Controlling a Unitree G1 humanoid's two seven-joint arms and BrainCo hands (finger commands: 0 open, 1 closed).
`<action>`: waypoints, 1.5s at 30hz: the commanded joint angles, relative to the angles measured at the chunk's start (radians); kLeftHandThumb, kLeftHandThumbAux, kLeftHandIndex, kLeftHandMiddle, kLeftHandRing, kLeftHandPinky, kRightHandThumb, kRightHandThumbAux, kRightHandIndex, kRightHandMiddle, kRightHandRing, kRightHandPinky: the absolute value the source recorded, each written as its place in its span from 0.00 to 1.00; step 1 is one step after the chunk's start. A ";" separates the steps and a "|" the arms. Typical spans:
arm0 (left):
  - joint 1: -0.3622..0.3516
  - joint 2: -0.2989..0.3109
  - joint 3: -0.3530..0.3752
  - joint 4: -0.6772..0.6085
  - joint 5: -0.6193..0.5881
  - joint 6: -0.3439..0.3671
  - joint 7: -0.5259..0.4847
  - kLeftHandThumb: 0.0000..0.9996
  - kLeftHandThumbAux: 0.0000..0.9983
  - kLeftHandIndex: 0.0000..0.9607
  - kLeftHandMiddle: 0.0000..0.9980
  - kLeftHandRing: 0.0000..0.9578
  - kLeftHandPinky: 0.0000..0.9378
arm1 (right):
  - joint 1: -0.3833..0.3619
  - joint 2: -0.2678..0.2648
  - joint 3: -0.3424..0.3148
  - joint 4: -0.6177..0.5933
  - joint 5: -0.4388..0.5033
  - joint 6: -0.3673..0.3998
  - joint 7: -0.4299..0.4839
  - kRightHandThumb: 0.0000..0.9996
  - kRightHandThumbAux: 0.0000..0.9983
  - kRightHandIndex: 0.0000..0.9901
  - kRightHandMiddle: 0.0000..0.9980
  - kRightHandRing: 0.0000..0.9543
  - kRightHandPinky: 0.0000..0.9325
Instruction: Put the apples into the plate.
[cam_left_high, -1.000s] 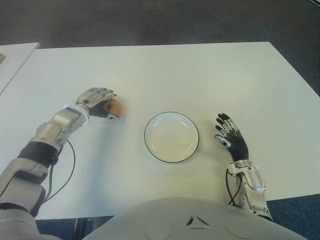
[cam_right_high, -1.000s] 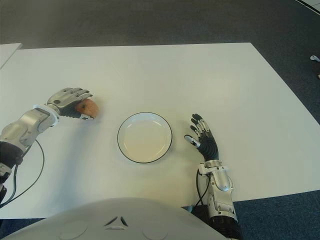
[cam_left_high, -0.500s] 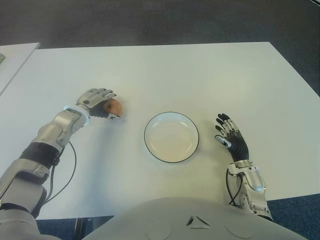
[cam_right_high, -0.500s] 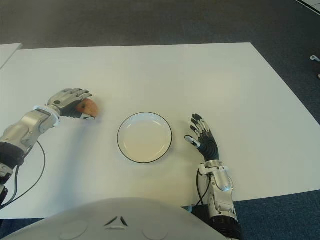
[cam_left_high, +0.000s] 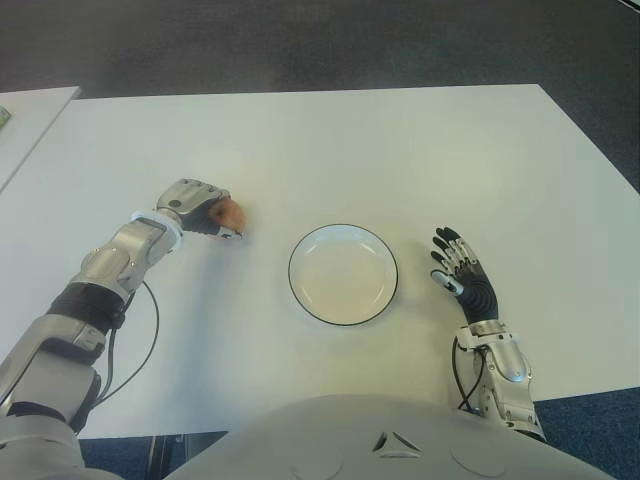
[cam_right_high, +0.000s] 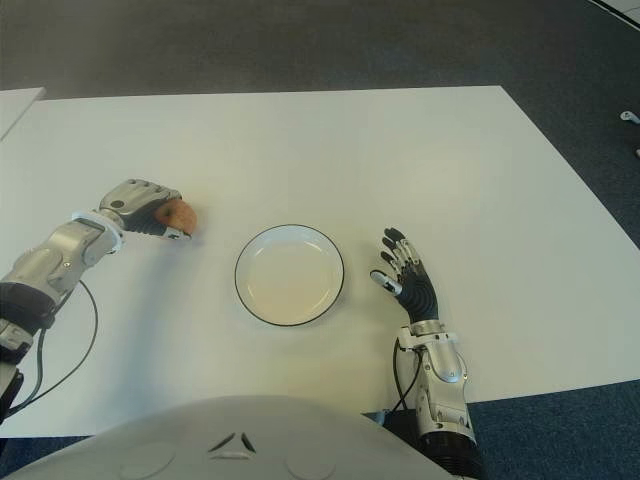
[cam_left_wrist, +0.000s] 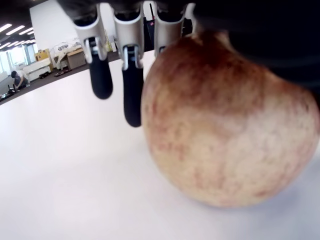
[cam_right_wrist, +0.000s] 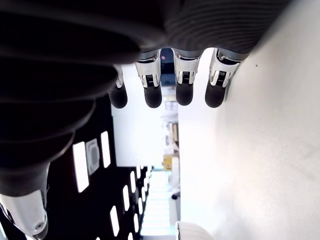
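Note:
A single reddish-yellow apple (cam_left_high: 231, 212) sits on the white table (cam_left_high: 400, 150), left of the plate. My left hand (cam_left_high: 203, 205) covers it from the left, fingers curled over its top and thumb at its near side. In the left wrist view the apple (cam_left_wrist: 225, 125) fills the frame against the palm, still touching the table, with the fingers (cam_left_wrist: 131, 75) hanging just beyond it. The white plate (cam_left_high: 343, 275) with a dark rim lies empty in the middle. My right hand (cam_left_high: 462, 275) shows to the right of the plate, fingers (cam_right_wrist: 152, 95) spread and holding nothing.
A second white table (cam_left_high: 25, 115) adjoins at the far left. Dark carpet runs beyond the table's far and right edges. A cable hangs from my left forearm (cam_left_high: 110, 275) over the tabletop.
My left hand's fingers have curled tighter over the apple, and the forearm has shifted slightly. The apple, plate and right hand have not moved.

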 joint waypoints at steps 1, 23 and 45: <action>0.024 -0.035 -0.045 0.102 0.012 -0.018 0.035 0.74 0.69 0.46 0.76 0.79 0.82 | 0.036 0.005 -0.003 0.062 0.004 0.051 0.006 0.18 0.61 0.06 0.06 0.04 0.06; 0.048 -0.030 -0.023 0.036 -0.092 -0.033 -0.009 0.75 0.70 0.46 0.81 0.84 0.77 | 0.023 0.017 -0.012 0.083 0.014 0.007 0.018 0.20 0.60 0.07 0.07 0.06 0.10; 0.097 0.028 0.135 -0.373 -0.186 0.016 -0.142 0.75 0.70 0.46 0.82 0.85 0.82 | 0.012 0.028 -0.011 0.102 0.005 0.018 0.008 0.22 0.61 0.08 0.07 0.05 0.07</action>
